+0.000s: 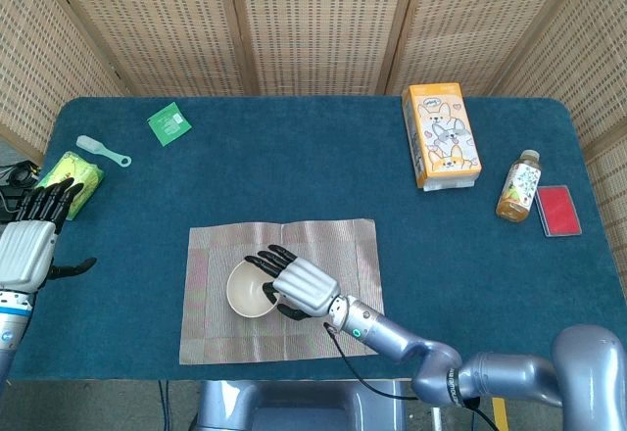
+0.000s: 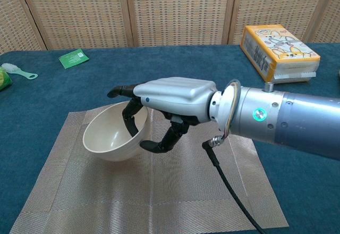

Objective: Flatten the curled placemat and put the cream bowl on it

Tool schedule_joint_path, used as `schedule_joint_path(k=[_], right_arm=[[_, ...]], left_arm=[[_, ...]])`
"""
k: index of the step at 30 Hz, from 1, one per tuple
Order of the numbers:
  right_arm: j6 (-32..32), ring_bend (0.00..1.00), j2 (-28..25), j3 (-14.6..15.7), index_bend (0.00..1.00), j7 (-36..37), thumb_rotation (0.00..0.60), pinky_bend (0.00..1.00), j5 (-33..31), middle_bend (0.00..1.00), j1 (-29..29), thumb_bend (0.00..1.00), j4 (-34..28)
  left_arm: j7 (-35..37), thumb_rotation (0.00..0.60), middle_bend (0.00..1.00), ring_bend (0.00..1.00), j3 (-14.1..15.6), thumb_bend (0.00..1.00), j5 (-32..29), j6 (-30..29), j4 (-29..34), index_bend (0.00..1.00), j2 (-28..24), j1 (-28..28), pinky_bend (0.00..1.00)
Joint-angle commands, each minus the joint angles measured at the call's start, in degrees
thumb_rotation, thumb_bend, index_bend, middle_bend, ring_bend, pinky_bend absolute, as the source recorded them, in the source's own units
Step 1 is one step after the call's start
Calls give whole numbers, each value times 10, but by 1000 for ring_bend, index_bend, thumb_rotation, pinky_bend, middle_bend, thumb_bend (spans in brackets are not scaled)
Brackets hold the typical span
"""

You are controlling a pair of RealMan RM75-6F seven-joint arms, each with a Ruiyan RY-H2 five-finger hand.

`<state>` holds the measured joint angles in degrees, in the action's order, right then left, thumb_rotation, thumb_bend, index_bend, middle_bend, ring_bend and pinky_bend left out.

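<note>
The woven beige placemat (image 1: 343, 255) (image 2: 212, 191) lies flat near the table's front edge. My right hand (image 1: 297, 287) (image 2: 170, 98) grips the cream bowl (image 1: 247, 292) (image 2: 109, 138) by its rim, fingers inside and thumb underneath. The bowl hangs tilted over the left middle of the mat; whether it touches the mat I cannot tell. My left hand (image 1: 27, 245) hovers open at the table's left edge, far from the mat, and shows only in the head view.
An orange tissue box (image 1: 440, 134) (image 2: 278, 44), a drink bottle (image 1: 517, 185) and a red case (image 1: 557, 210) stand at the right. A green packet (image 1: 169, 122) (image 2: 73, 58), a small brush (image 1: 102, 150) (image 2: 18, 72) and a green pouch (image 1: 69, 178) lie at the left.
</note>
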<state>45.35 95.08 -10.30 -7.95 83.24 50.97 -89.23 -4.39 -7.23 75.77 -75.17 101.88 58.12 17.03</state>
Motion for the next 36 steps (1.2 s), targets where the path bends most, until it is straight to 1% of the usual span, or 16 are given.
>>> schedule_joint_path(k=[1, 6, 13, 15, 16, 20, 23, 25, 29, 32, 34, 36], right_arm=[[-10, 0, 16, 4, 707, -10, 600, 0, -7, 0, 11, 618, 18], [-15, 0, 30, 11, 706, -13, 600, 0, -14, 0, 18, 619, 37], [-20, 0, 24, 22, 686, -12, 600, 0, -23, 0, 19, 600, 50], [-25, 0, 17, 27, 634, -8, 600, 0, -24, 0, 19, 559, 48], [-28, 0, 13, 30, 567, -5, 600, 0, -24, 0, 19, 507, 46], [-33, 0, -6, 39, 222, -5, 600, 0, -21, 0, 19, 246, 38], [-29, 0, -16, 42, 85, -7, 600, 0, -19, 0, 17, 183, 31], [-23, 0, -29, 44, 53, -11, 600, 0, -15, 0, 14, 170, 23], [-7, 0, -64, 55, 32, -27, 600, 0, 0, 0, 5, 161, -4], [20, 0, -113, 78, 20, -54, 600, 0, 36, 0, -9, 161, -33], [37, 0, -137, 90, 17, -71, 600, 0, 59, 0, -17, 159, -40], [66, 0, -168, 107, 15, -99, 600, 0, 97, 0, -29, 157, -41]], left_arm=[[1, 600, 0, 0, -1, 0, -1, -1, -1, 0, 0, 0, 0], [4, 600, 0, 0, -3, 0, -5, 4, -2, 0, -1, 1, 0], [8, 600, 0, 0, -5, 0, -6, 9, -4, 0, -2, 2, 0], [7, 600, 0, 0, -4, 0, -6, 9, -4, 0, -2, 2, 0], [6, 600, 0, 0, -4, 0, -5, 9, -3, 0, -2, 2, 0], [3, 600, 0, 0, -4, 0, -4, 9, -2, 0, -1, 2, 0], [1, 600, 0, 0, -4, 0, -4, 8, -1, 0, 0, 2, 0], [0, 600, 0, 0, -3, 0, -4, 8, 0, 0, 0, 2, 0], [-2, 600, 0, 0, -4, 0, -3, 7, 1, 0, 1, 2, 0], [-4, 600, 0, 0, -3, 0, 0, 4, 2, 0, 1, 1, 0], [-5, 600, 0, 0, -2, 0, 2, 2, 3, 0, 1, 0, 0], [-7, 600, 0, 0, -1, 0, 5, -2, 4, 0, 1, -3, 0]])
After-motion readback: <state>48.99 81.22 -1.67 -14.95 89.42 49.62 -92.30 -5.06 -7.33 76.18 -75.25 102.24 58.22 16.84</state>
